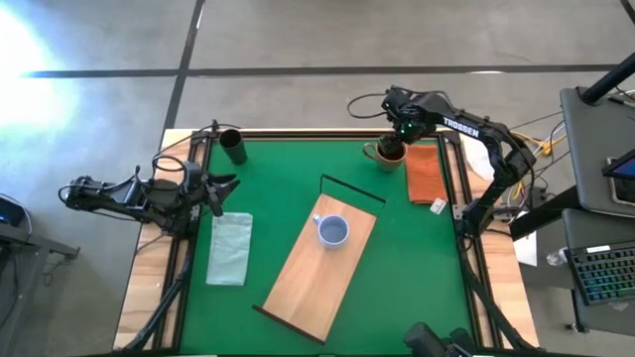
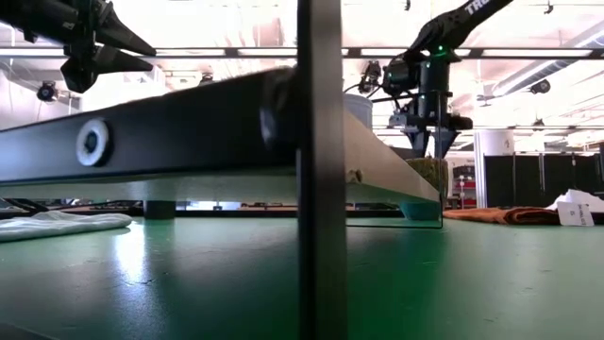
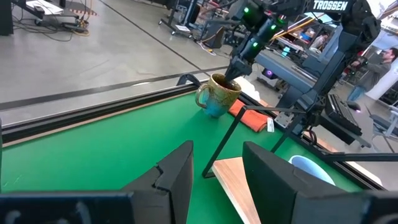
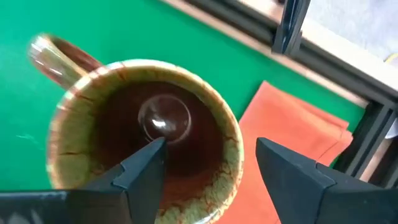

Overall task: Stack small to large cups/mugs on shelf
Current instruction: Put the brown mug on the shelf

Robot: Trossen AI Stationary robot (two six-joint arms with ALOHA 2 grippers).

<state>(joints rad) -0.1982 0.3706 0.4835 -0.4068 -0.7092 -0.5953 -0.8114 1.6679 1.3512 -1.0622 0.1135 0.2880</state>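
Observation:
The brown glazed mug (image 1: 385, 153) stands upright on the green mat at the far right, next to the orange cloth (image 1: 425, 172). My right gripper (image 4: 211, 158) is open above it, pointing down. One finger (image 4: 146, 165) is over the mug's hollow and the other (image 4: 283, 168) is outside its rim (image 4: 231, 162). The pale blue-white mug (image 1: 331, 230) stands on the light-wood shelf (image 1: 313, 278). The dark cylindrical cup (image 1: 233, 147) stands at the far left. My left gripper (image 1: 222, 194) is open and empty at the table's left edge.
A pale green cloth (image 1: 230, 248) lies near the left edge, between my left gripper and the shelf. A thin dark frame (image 1: 353, 190) stands at the shelf's far end. A white tag (image 1: 438, 205) lies at the orange cloth's near end. Black rails (image 1: 327, 136) border the mat.

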